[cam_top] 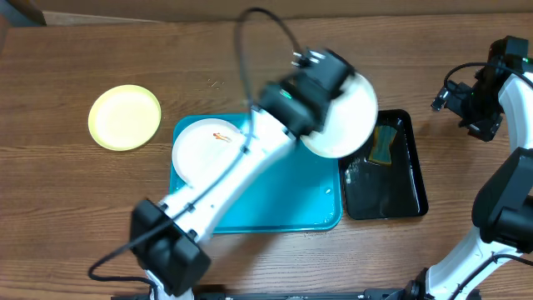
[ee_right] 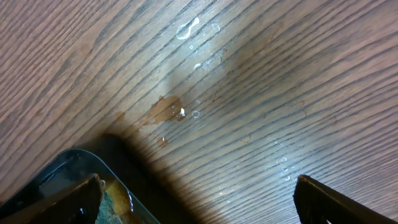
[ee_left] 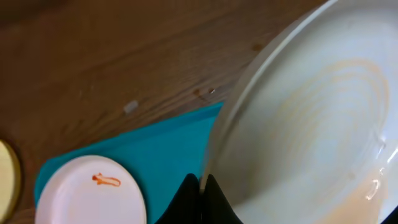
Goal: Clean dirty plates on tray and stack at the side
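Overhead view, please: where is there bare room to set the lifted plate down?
The tray's right half is bare, between the smeared white plate and the black tray. Bare table lies between the yellow-green plate and the near edge. Crowded: the gap between both trays.

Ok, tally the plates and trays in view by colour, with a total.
White plates: 2, smeared plate and lifted plate
Yellow plate: 1
Turquoise tray: 1
Black tray: 1
Total: 5
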{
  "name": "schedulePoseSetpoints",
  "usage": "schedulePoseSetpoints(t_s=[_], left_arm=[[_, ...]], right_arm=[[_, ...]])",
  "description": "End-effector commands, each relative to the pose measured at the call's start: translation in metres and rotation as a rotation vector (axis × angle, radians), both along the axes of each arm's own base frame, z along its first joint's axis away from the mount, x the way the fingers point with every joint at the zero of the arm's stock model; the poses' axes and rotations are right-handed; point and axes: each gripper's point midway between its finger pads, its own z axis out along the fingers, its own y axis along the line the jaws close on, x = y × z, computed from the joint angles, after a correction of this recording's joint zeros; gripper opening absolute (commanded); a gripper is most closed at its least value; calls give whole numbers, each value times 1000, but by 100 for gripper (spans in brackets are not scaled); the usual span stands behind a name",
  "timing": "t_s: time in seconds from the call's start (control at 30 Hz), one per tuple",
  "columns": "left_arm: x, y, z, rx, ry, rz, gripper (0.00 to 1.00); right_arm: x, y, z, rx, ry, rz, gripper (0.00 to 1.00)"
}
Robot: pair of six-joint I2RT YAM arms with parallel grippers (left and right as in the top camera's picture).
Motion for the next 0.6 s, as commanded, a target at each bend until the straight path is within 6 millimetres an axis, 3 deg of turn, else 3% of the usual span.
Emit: schedulePoseSetpoints(t_s=[0.0, 0.13, 0.27, 0.4, 0.57], left_arm=[[-9, -14, 40, 188, -245, -10, 4], [-39, -47, 79, 315, -472, -54, 4], [-62, -64, 111, 381, -631, -42, 4], [-76, -75, 128, 420, -703, -49, 4], [-77, -80, 132, 414, -714, -58, 4]], right_arm=[[6, 0, 18, -7, -52, -1, 100], [6, 0, 18, -7, -52, -1, 100], [6, 0, 18, -7, -52, -1, 100], [6, 0, 18, -7, -52, -2, 100], [6, 0, 18, -7, -52, -1, 100]])
